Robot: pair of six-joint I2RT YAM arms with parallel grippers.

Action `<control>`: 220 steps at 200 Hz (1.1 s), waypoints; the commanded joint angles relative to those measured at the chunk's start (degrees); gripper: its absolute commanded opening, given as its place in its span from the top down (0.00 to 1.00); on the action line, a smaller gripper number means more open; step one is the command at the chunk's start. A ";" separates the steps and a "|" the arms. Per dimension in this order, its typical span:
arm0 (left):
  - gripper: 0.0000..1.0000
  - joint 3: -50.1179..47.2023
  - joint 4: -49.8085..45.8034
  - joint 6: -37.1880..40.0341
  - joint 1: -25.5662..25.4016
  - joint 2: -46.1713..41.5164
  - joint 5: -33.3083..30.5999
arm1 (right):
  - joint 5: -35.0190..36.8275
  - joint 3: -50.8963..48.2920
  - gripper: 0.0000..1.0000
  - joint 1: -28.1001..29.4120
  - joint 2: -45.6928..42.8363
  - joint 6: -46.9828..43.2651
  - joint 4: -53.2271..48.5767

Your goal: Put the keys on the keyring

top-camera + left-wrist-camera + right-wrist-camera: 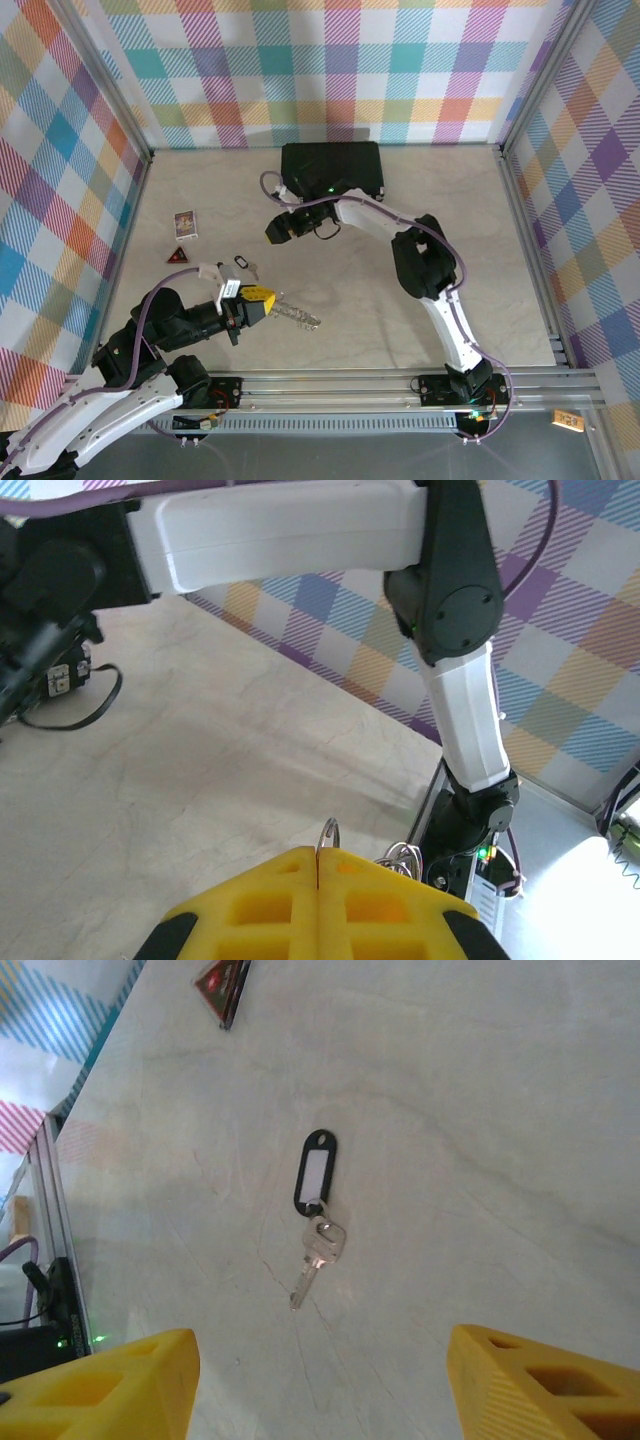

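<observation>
The keys (298, 316) are a short silvery chain hanging above the table, one end pinched in my left gripper (262, 298). In the left wrist view, that gripper (318, 855) has its yellow jaws pressed together on a thin metal ring (330, 832), with more silvery rings (405, 858) beside it. The keyring (243, 262) is a small dark oval lying flat just beyond the left gripper. In the right wrist view the keyring (316, 1170) has a white insert and a single silver key (318, 1255) hanging from it. My right gripper (322, 1345) hovers open above it, clear of it.
A black box (331, 168) stands at the back wall. A small card box (185, 223) and a red triangular piece (178, 257) lie at the left. Checked walls close off three sides, and an aluminium rail (400, 380) runs along the near edge.
</observation>
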 commanded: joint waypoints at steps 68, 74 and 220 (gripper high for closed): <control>1.00 -1.49 9.35 -2.93 -0.15 -2.01 6.54 | -6.85 8.28 0.44 5.20 10.13 2.95 2.80; 1.00 -1.68 9.54 -3.05 -0.17 -2.12 6.50 | -6.68 8.66 0.44 5.42 10.63 3.15 3.08; 1.00 -2.92 10.44 -3.60 -0.18 -3.97 6.46 | 5.90 8.40 0.51 8.56 14.17 5.43 11.59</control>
